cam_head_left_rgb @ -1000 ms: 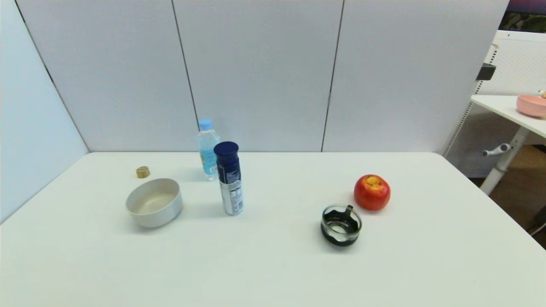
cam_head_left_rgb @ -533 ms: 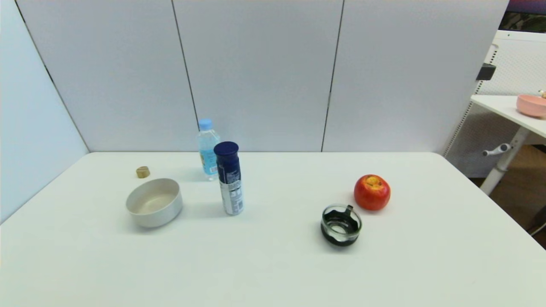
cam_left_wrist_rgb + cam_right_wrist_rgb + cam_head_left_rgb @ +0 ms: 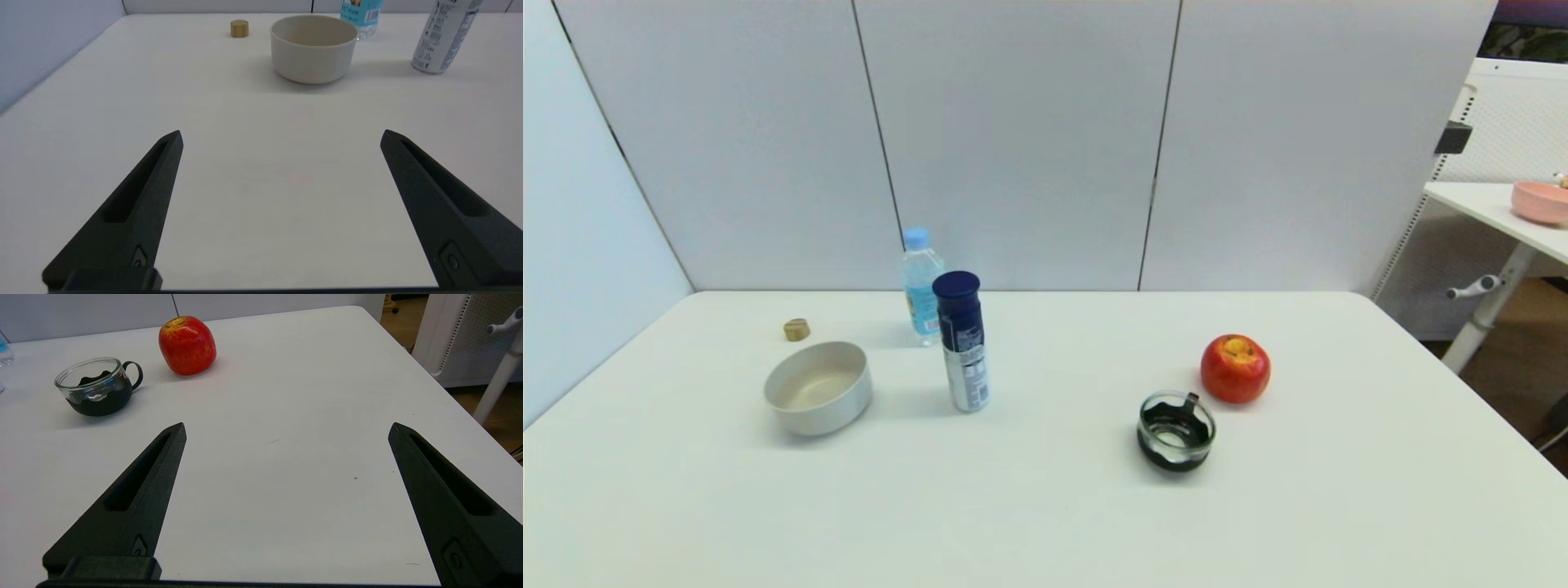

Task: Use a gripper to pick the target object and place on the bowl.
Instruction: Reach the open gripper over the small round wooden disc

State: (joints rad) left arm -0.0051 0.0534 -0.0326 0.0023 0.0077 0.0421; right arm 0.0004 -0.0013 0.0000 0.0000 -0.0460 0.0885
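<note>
Change on the table (image 3: 1045, 490): none visible across the head views
Cork (image 3: 796, 329): same spot behind the bowl (image 3: 818, 398)
Apple (image 3: 1235, 368) and cup (image 3: 1175, 429): same spots

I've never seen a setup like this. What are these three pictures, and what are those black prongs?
One picture looks down from the robot's head; the other two come from cameras on its wrists. The black prongs are each arm's grasping tool: the left tool and right tool, both open and holding nothing. On the white table sit a small cork-like cylinder, a cream bowl, a water bottle, a spray can, a glass cup and a red apple.
</note>
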